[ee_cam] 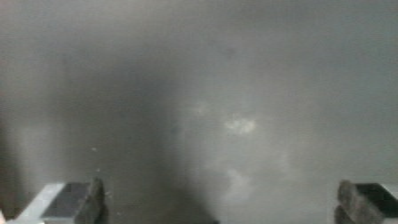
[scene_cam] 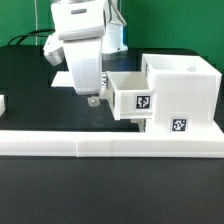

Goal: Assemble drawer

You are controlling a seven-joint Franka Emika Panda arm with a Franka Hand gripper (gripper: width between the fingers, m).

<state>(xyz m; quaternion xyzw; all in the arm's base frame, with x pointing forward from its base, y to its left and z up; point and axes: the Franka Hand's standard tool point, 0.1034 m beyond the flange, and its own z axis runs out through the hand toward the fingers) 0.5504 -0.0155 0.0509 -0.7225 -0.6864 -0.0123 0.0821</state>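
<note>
Tool (scene_cam: 93, 99) is hanging wide open, gripping nothing, beside the small drawer box (scene_cam: 135, 95) sitting partway in the shell (scene_cam: 182, 95) on the tabletop (scene_cam: 40, 105). Likely insertion step; next move calls for pushing the box fully home.

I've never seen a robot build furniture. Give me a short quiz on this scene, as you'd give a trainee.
1. True or false: the small box is pushed fully into the large shell.
2. In the wrist view, the fingers are: A) spread apart with nothing between them, B) clamped on a box, C) out of view.
3. In the exterior view, on which side of the small box is the gripper?

Key
1. False: it sticks out of the shell toward the exterior view's left.
2. A.
3. The exterior view's left, close against the box's end; actual contact cannot be judged.
</note>
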